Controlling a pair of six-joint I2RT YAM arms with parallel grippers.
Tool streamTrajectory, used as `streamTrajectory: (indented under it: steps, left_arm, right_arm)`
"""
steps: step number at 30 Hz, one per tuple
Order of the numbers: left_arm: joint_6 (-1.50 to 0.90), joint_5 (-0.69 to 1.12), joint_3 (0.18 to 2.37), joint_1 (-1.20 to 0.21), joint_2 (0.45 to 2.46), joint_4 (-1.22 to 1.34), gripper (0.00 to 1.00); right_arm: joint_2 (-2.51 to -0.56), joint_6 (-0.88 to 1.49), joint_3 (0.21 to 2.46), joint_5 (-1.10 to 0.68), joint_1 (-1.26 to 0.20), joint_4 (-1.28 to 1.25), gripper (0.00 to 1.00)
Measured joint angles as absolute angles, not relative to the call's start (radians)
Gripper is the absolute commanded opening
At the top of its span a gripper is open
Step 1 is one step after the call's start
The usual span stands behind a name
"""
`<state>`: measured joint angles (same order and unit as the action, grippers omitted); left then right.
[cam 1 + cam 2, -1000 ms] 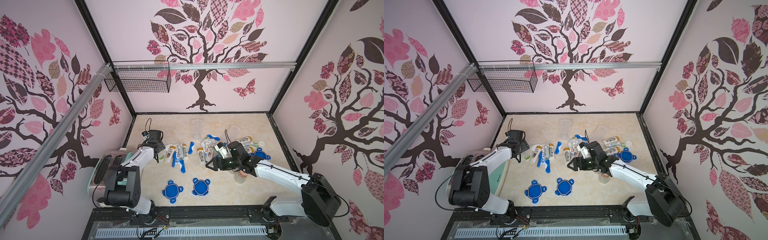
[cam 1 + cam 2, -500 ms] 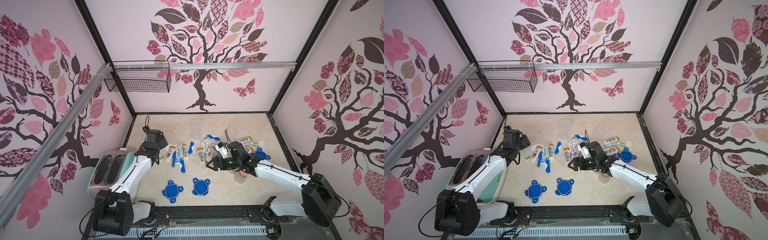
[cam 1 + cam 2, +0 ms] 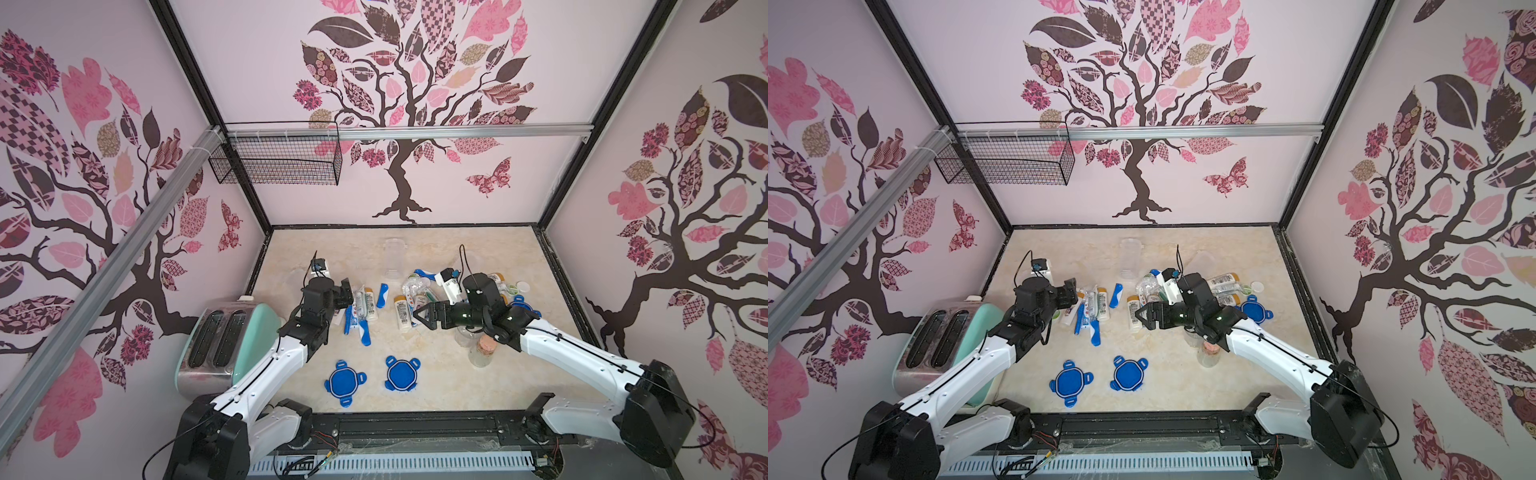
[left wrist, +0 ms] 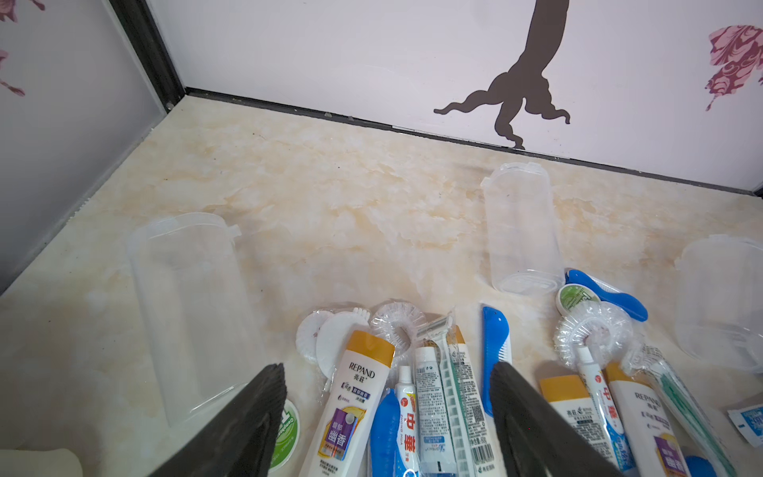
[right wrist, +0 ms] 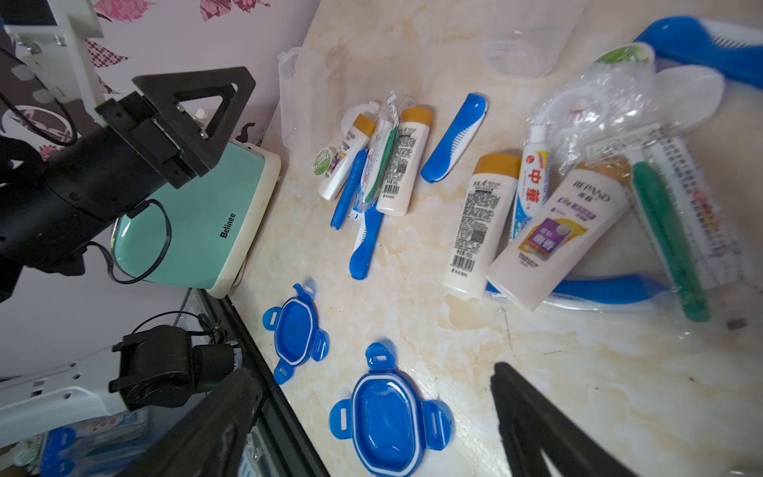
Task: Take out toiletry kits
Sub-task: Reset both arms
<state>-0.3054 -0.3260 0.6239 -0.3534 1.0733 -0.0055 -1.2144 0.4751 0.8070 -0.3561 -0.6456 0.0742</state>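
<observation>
Toward the left edge of the table [image 3: 490, 386], your left pincer [image 4: 388, 367] has swung in over the toiletry kits [image 5: 475, 223], jaws spread and empty; the right pincer [image 3: 417, 319] has widened, empty too. Kits lie loose outside the clear jars [image 4: 194, 309]: the jars are still empty.

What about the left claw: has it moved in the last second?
Yes. The left gripper has shifted away from the toaster, toward the toiletry kits; its open jaws now hang at the pile's edge.
</observation>
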Motion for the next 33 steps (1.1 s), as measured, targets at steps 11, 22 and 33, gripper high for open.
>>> streamTrajectory:
  steps: [11,22,33]
  left_arm:
    - [-0.239,-0.525,0.433,-0.358,0.973,0.159,0.81]
    - [-0.104,-0.528,0.402,-0.252,1.116,0.367,0.79]
    - [0.012,-0.394,0.376,-0.155,1.357,0.628,0.81]
  right_arm:
    - [-1.047,0.255,0.694,0.064,-0.643,-0.194,1.0]
    - [-0.922,0.236,0.505,0.321,-0.292,-0.343,1.0]
    - [-0.944,0.231,0.259,0.47,-0.153,-0.496,1.0]
